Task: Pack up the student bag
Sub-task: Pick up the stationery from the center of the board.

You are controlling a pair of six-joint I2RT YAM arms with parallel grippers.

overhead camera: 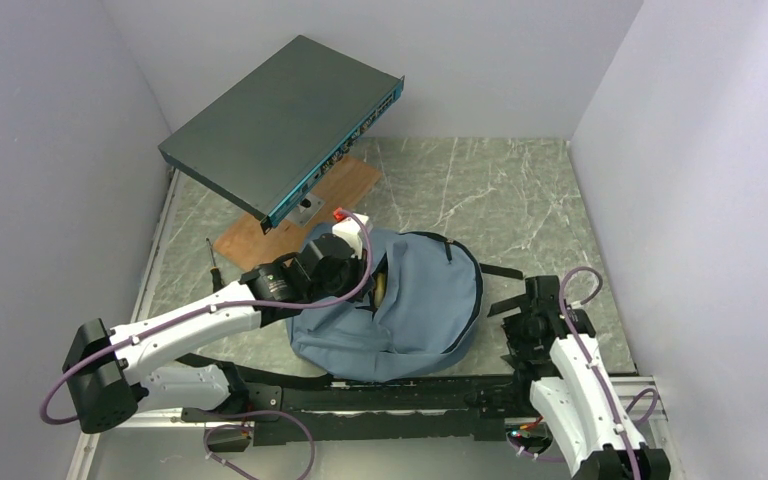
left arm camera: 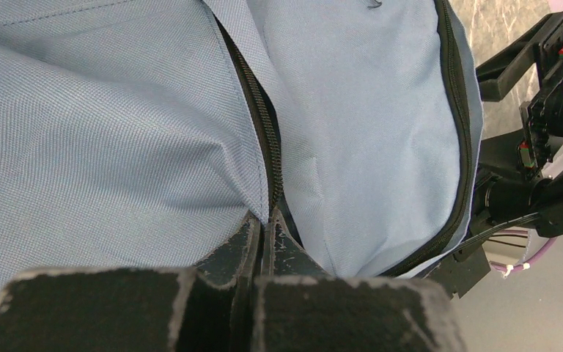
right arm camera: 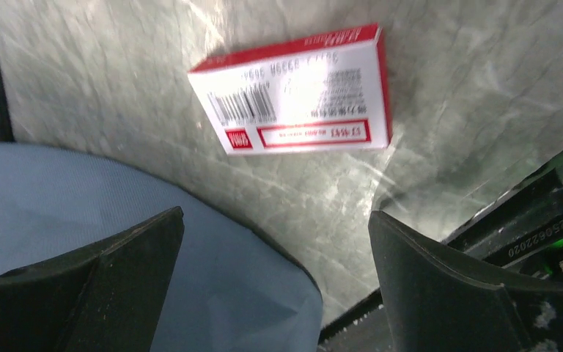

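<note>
The student bag, a blue-grey backpack with black zippers, lies flat in the middle of the table. My left gripper is at its open zipper on the left side. In the left wrist view my left gripper is shut, pinching the bag's fabric edge right at the black zipper. My right gripper is open and empty beside the bag's right edge. In the right wrist view my right gripper hangs over the bag's edge and the table, with a red and white box lying ahead of it.
A flat dark grey metal box sits tilted at the back left over a wooden board. A thin dark tool lies at the left. Black straps trail from the bag's right. Something yellowish shows in the bag's opening.
</note>
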